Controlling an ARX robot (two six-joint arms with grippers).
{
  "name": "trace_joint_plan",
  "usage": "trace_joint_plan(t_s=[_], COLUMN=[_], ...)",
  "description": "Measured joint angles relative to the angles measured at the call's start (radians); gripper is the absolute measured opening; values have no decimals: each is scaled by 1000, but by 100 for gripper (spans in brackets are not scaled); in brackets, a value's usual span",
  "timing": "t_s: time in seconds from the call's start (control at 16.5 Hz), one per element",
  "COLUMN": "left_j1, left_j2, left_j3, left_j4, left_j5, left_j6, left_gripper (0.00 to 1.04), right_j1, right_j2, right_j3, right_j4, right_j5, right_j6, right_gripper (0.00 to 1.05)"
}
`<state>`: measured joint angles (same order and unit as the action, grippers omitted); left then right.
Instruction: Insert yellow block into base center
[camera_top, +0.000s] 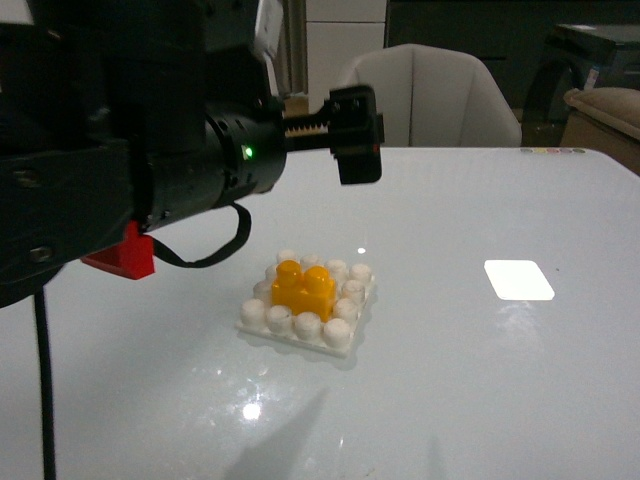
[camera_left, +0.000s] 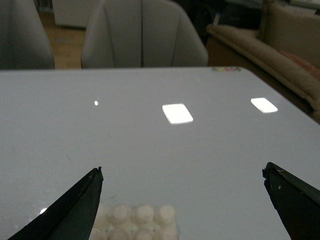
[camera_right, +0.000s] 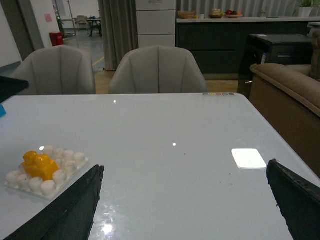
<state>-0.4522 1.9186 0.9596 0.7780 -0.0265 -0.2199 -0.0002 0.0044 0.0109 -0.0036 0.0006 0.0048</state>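
The yellow block (camera_top: 304, 286) sits studs-up in the middle of the whitish studded base (camera_top: 300, 332) on the white table. In the right wrist view the yellow block (camera_right: 39, 165) on the base (camera_right: 15, 181) lies off to one side of my right gripper (camera_right: 185, 170), which stands open over bare table. My left gripper (camera_top: 357, 140) hovers above and behind the base, open. In the left wrist view its gripper (camera_left: 182, 172) holds nothing, only a corner of the base (camera_left: 137, 220) shows by one finger (camera_left: 82, 202), and the block is out of view.
A red object (camera_top: 120, 255) shows under the left arm. A bright rectangular reflection (camera_top: 518, 279) lies on the table right of the base. Grey chairs (camera_top: 430, 95) stand beyond the far edge, and a sofa (camera_right: 290, 95) is at the right side.
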Motion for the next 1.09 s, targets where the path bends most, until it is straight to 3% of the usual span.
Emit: trace_joint_plan(t_s=[0.12,0.24,0.3,0.42,0.67,1.09], left_j1=[-26,-28,27,86,195,320], left_j2=[-200,-470,-597,-694,-877,-1139], left_j3=[-201,-449,-562,-636,-782,-894], left_j4=[170,128,128,129,72,-66], left_j5=[-24,-347,-389,-368,-232,-108], left_j6=[89,178,195,200,203,206], left_gripper=[98,74,62,47,3,2], right_j1=[0,0,0,0,0,0], right_j2=[0,0,0,0,0,0], right_j3=[0,0,0,0,0,0], right_j4=[0,0,0,0,0,0], right_j5=[0,0,0,0,0,0], right_j6=[0,0,0,0,0,0], right_gripper=[98,98,98,98,98,98])
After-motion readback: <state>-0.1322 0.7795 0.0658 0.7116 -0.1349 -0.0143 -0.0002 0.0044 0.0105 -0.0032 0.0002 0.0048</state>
